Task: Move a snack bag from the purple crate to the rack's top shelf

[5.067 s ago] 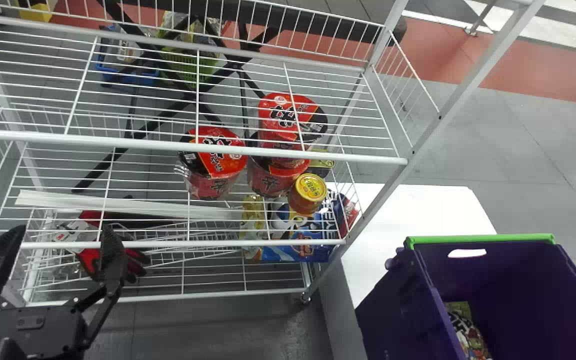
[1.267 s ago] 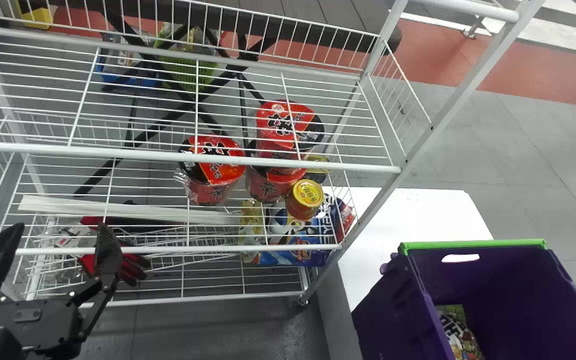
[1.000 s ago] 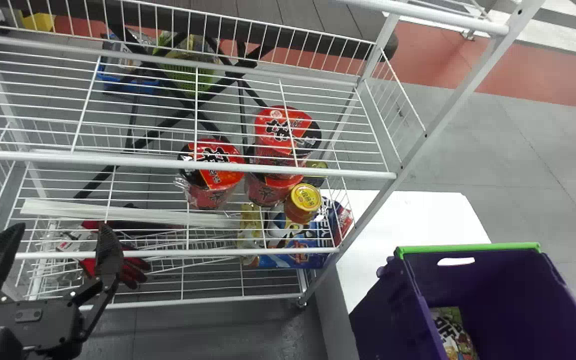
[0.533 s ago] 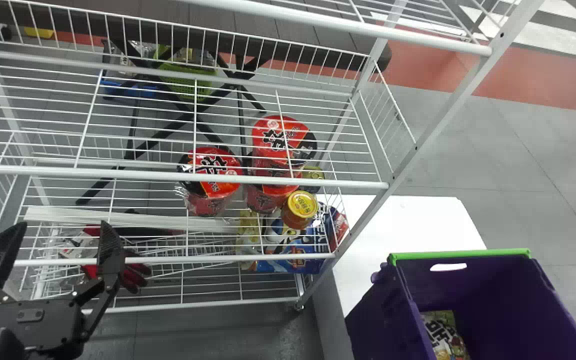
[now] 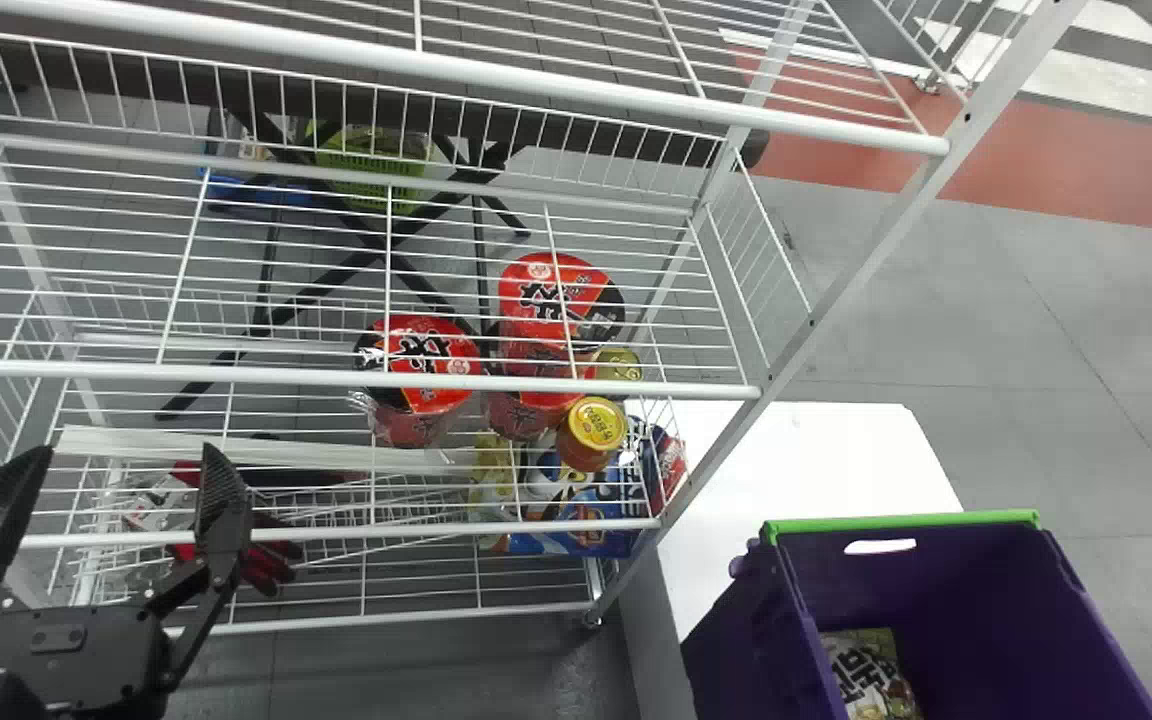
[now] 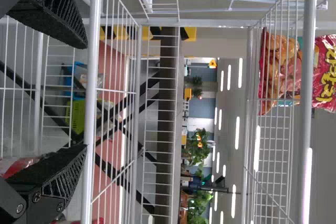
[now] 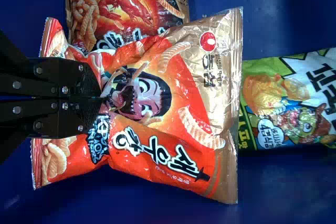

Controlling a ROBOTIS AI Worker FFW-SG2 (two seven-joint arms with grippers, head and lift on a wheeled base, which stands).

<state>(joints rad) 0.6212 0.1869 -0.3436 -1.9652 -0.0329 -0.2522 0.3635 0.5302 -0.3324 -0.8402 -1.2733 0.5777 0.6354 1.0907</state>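
"Quick: R claw status?"

"My R claw (image 7: 100, 96) was clamped tight, its flat black fingers together on a shiny red-orange plastic snack bag w/ a tan end (image 7: 178, 116). The film was creased at the grip."

"Where was that bag?"

"In the R wrist view, in front of a darker red snack pouch (image 7: 131, 14) & a green-and-white printed pouch (image 7: 289, 103). Couldn't tell if it touched either. That green-and-white one lay in the deep purple plastic crate w/ a bright green rim (image 5: 896, 522), lower R of the head view."

"L claw?"

"My L claw (image 5: 126, 448) was at lower L of the head view, fingers spread wide, holding nothing. Behind it, the tall white wire rack (image 5: 336, 376) ran from L edge past center."

"On the rack?"

"Red noodle cups w/ black-and-red lids (image 5: 421, 365) near mid-pic, plus an amber jar w/ a yellow lid (image 5: 591, 430) just R of them."
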